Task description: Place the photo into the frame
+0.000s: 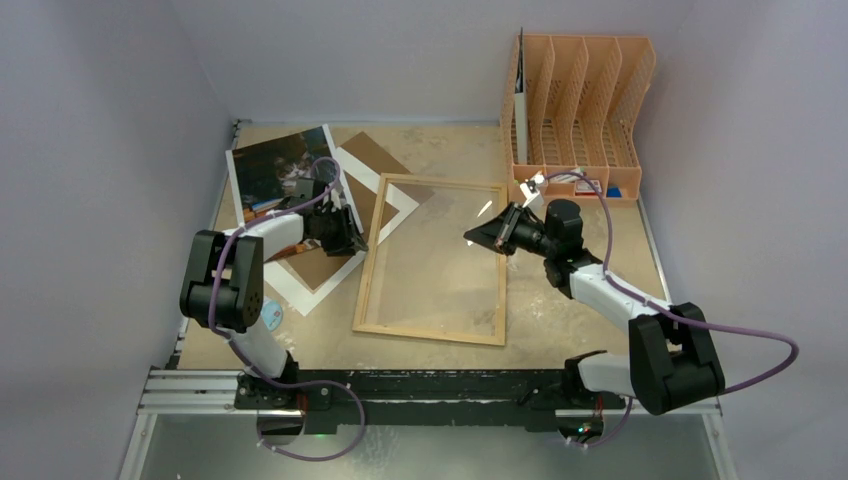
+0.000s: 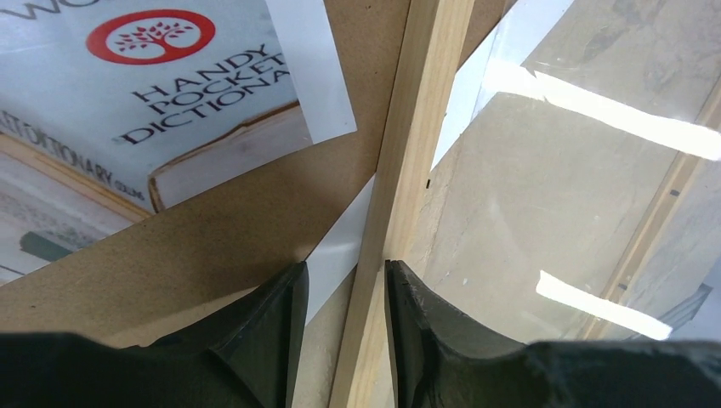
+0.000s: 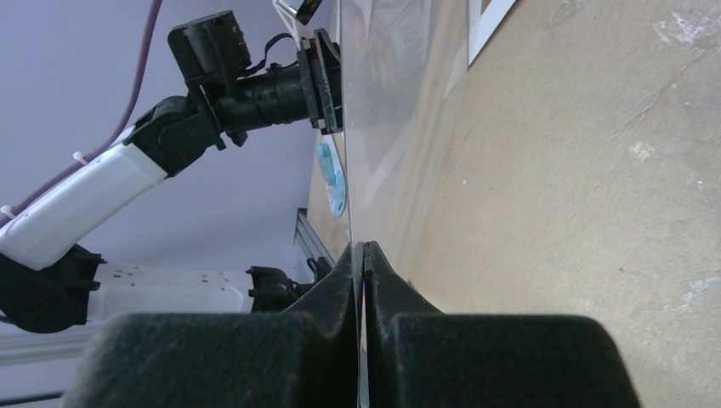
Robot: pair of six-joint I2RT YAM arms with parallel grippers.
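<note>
Just beyond the arm bases, the frame (image 1: 430,334) lay flat mid-table, its long axis running near to far and the near end swung slightly left. The left gripper (image 2: 343,276) stood part-open astride the frame's left rail, a gap showing on its left side. The right gripper (image 3: 364,251) was pinched shut on the edge of the clear pane (image 2: 527,195) by the frame's right rail. That left rail overlapped a white mat (image 2: 333,251) and a brown board (image 1: 318,265), crowding that side. To the right, the bare table (image 1: 600,225) lay open. Farther left, the photo (image 1: 270,165) lay face up, tilted. An orange file organiser (image 1: 580,100) stood at the far-right corner.
</note>
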